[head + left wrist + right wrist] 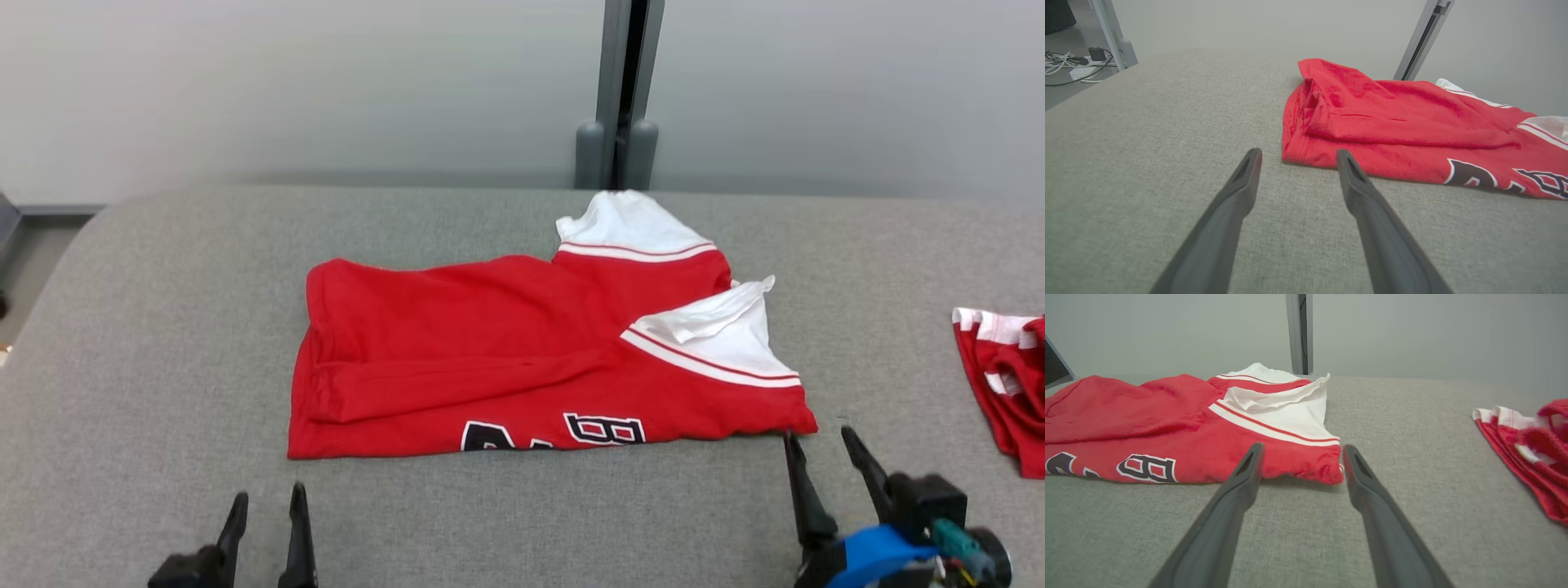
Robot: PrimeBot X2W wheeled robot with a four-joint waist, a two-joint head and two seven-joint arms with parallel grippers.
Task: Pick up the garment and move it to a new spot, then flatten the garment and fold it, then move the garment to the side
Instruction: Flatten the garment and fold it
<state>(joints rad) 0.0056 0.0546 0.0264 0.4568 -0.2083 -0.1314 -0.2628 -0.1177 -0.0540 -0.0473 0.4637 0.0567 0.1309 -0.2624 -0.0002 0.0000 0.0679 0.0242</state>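
Dark letter B (1147, 468) on red garment (1126, 412)

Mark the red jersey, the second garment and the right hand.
red jersey (490, 327): head view, on its red body panel.
second garment (1016, 416): head view, on its red folds at the right edge.
right hand (816, 435): head view, midway between its fingertips.

setting: lab-like test room | cues: plain partition wall (326, 82), metal post (620, 90), grey cloth-covered table (163, 327), floor cables (1069, 67)

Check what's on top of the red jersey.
A folded-over red flap and a crumpled white sleeve lie on the red jersey. Its black lettering is cut off at the near edge; the rest, and anything underneath, is hidden.
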